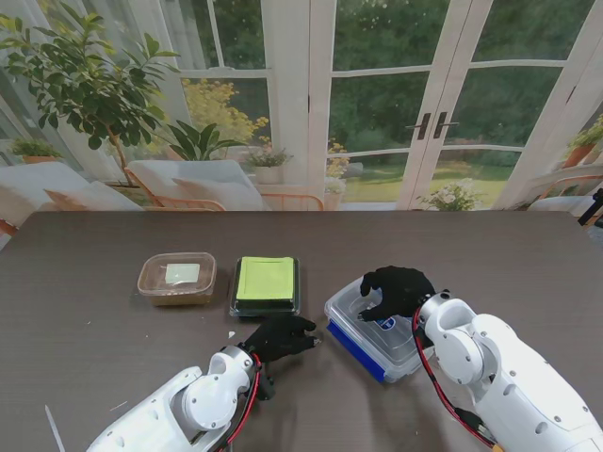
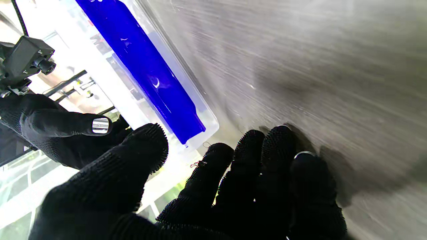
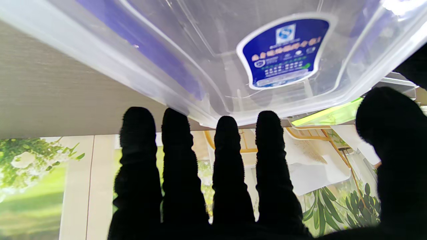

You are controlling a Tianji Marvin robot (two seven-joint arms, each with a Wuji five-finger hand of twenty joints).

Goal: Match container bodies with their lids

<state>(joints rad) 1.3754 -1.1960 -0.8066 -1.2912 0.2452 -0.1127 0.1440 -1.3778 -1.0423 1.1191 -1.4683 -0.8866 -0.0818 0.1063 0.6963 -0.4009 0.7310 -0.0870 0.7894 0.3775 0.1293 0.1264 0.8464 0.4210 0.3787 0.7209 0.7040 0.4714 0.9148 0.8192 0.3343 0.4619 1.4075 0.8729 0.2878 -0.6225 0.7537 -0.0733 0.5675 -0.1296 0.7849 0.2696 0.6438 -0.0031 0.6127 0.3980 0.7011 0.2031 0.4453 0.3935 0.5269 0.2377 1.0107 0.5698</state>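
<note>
On a dark wood-grain table [image 1: 85, 311] before tall garden windows, the right hand [image 1: 396, 290] in its black knit glove is cupped over the top of a clear rectangular plastic container with blue side clips [image 1: 356, 331], fingers [image 3: 180, 160] slightly parted and bent down toward it, thumb out to the side; whether it presses the plastic or only rests on it cannot be told. A blue label [image 3: 283, 53] shows through the clear plastic just under the palm. Just beside the container's blue clip [image 2: 146, 73], the left hand [image 1: 281, 335] hangs over bare table, holding nothing, its four fingers [image 2: 260, 156] side by side and curled, thumb apart. Beyond the left hand sits a black rectangular tray topped with a lime-green lid [image 1: 266, 284], and further out to that hand's own side a translucent brownish tub with a clear lid [image 1: 176, 278], well apart from both hands
</note>
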